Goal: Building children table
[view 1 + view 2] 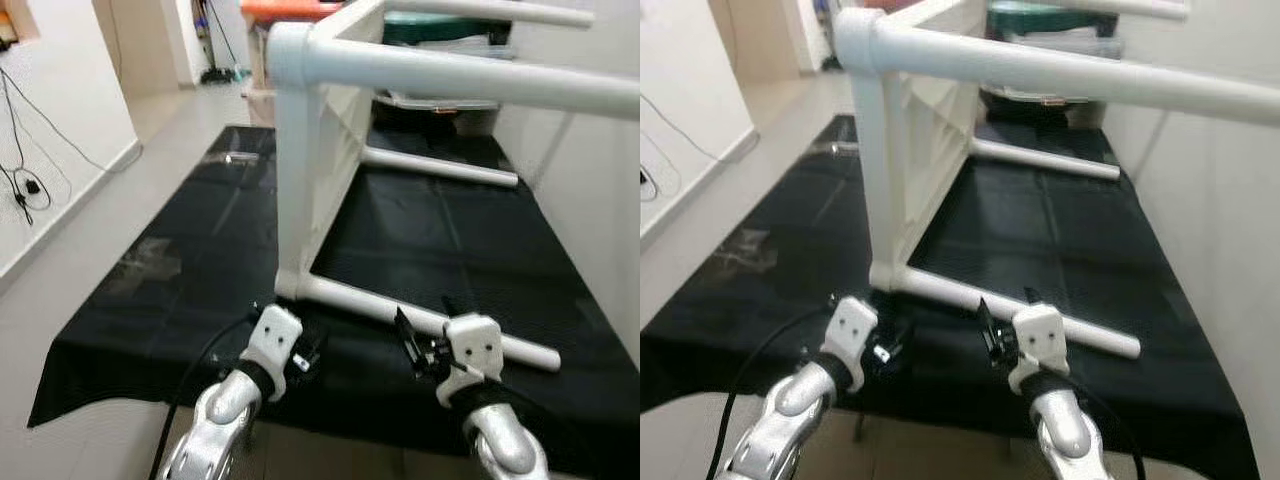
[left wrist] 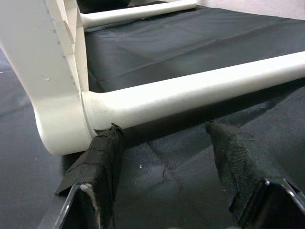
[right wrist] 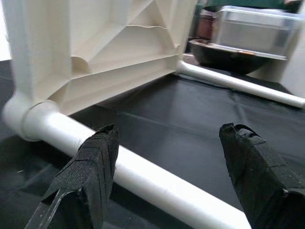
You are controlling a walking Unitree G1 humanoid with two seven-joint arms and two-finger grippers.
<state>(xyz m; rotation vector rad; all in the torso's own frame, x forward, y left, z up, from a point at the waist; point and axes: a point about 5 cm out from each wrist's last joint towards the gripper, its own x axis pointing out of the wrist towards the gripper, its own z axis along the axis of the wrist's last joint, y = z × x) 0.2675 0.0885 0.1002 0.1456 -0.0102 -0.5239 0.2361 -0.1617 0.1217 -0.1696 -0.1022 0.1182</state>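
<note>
While the table (image 1: 310, 170) lies sideways, both grippers gape.

White table (image 1: 320, 150) on its side on black sheet (image 1: 180, 270); both pincers near lower leg (image 1: 420, 318).

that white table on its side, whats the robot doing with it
The robot is assembling a white children's table, which lies tipped on its side on a black sheet, its legs sticking out sideways. Both grippers are down by the near bottom leg: the left gripper sits open at the joint where the leg meets the tabletop, and the right gripper is open further along the leg. Neither grips the leg yet.
</note>
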